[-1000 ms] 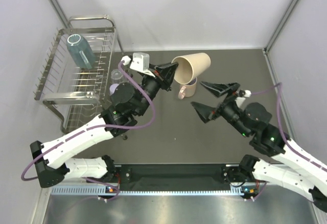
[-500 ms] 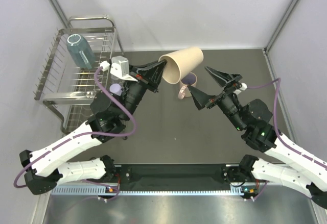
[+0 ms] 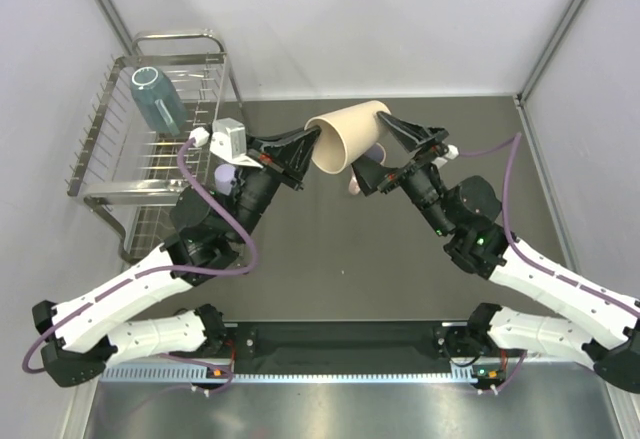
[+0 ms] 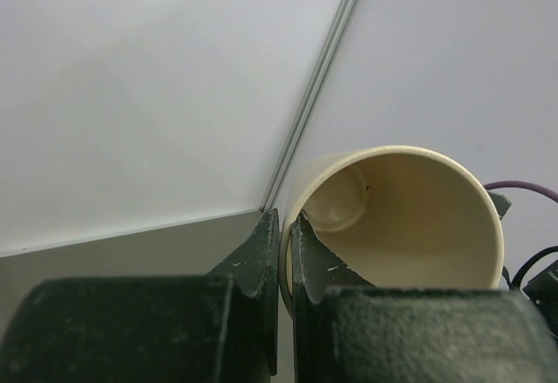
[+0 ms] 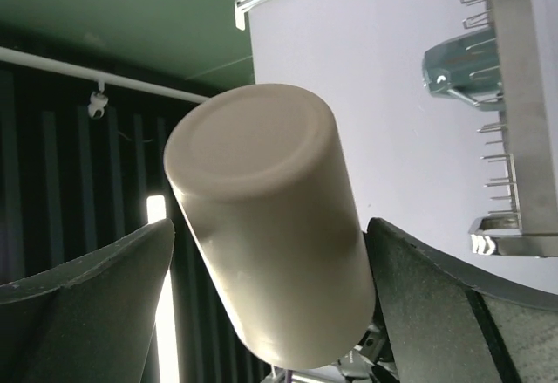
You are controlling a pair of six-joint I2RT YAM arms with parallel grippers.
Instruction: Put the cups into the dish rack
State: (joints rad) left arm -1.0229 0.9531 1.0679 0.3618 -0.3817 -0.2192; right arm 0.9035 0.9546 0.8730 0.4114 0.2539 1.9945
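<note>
Okay, mid-air transfer of one cup. The left gripper [image 3: 310, 141] has its fingers pinching the rim wall of the beige tumbler [image 3: 348, 136], one finger inside the mouth and one outside; the left wrist view shows this plainly.

The tumbler hangs above the worktop [image 3: 330, 259], lying roughly on its side. Its mouth faces the left arm and its closed base faces the right arm. The long axis runs across between the two grippers, with the base end angled a little away from the arm bases.

The right gripper [image 3: 372, 149] has its fingers spread wide, one on either side of the tumbler's base end. In the right wrist view the cup body sits between them with a gap on the left side only, so they straddle it without gripping.

The dish rack [image 3: 105, 149] stands at the far left of the worktop with the teal-blue cup [image 3: 157, 99] already in it. The lavender tumbler [image 3: 228, 174] is just beside the rack, partly under the left arm. The pink handled mug [image 3: 353, 185] sits below the held tumbler, mostly hidden.

Judgement: this is a regrasp or handover. The right fingers lie across the cup's axis, so closing straight in should catch the body. The rack is on the left arm's side, so that arm is nearer for loading. The risk is the smooth wall slipping if the left lets go early.
</note>
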